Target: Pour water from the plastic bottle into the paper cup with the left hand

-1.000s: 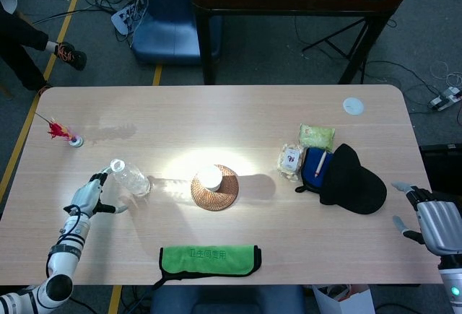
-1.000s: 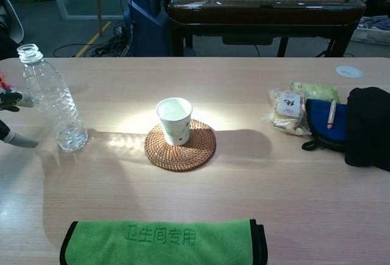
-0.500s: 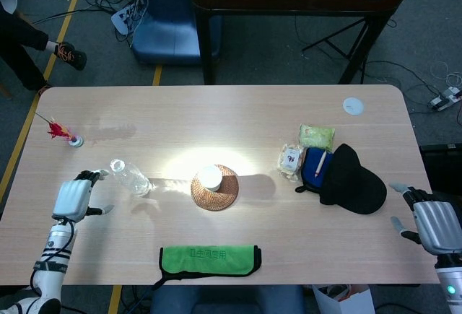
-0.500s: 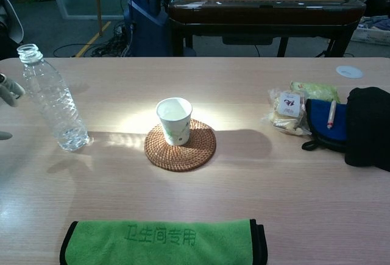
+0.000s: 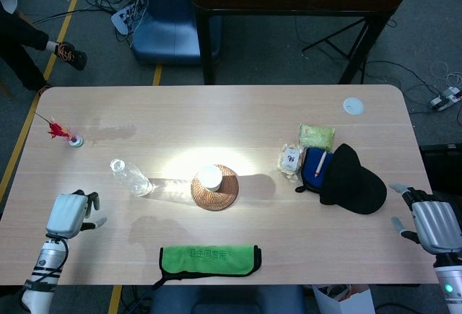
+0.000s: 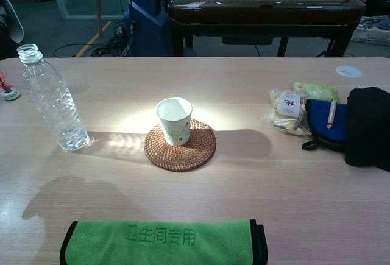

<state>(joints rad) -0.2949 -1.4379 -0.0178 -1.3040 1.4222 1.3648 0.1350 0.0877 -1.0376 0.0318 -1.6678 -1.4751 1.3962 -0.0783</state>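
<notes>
Nearest us lies the green cloth (image 6: 163, 242). Our left hand (image 5: 68, 214) hovers empty, fingers loosely apart, well apart from the plastic bottle (image 6: 50, 98); our right hand (image 5: 432, 224) is likewise empty and spread. The bottle is clear, ribbed, uncapped, nearly drained, its long axis vertical, mouth up, left of the paper cup (image 6: 174, 120) on the woven coaster (image 6: 181, 147).

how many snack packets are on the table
2, both at the right side beside the blue pouch: a green packet toward the far edge, and a clear packet with a white label just in front of it. The black cap could hide more.
</notes>
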